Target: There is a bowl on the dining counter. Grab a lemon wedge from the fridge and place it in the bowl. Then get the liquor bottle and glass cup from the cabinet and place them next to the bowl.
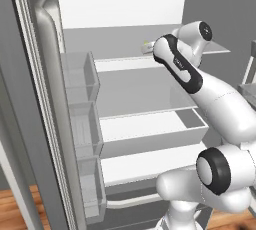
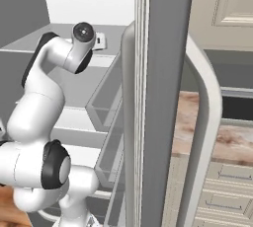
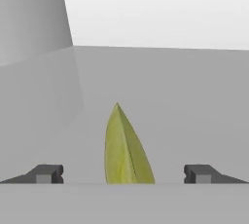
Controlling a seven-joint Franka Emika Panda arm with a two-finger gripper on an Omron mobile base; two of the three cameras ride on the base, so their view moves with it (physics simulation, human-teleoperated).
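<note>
The fridge [image 1: 40, 99] stands with its doors swung open and its white shelves bare. My arm reaches onto an upper shelf [image 1: 125, 64]. A small pale-yellow lemon wedge [image 3: 125, 147] stands on that shelf's grey floor, pointed end up. It sits midway between the two dark fingertips [image 3: 46, 173] of my gripper [image 3: 124, 174], which is open wide and touches nothing. From the base, the white hand [image 1: 146, 47] shows over the shelf's front part, past the wrist [image 2: 100, 41]. The bowl, dining counter, liquor bottle and glass cup are out of view.
Door bins [image 1: 82, 124] line the left door. The right door [image 2: 163, 97] with its long curved handle [image 2: 207, 122] stands edge-on close beside the arm. A stone-topped counter [image 2: 222, 137] on cream drawers and a cream cabinet door [image 2: 232, 4] lie beyond it.
</note>
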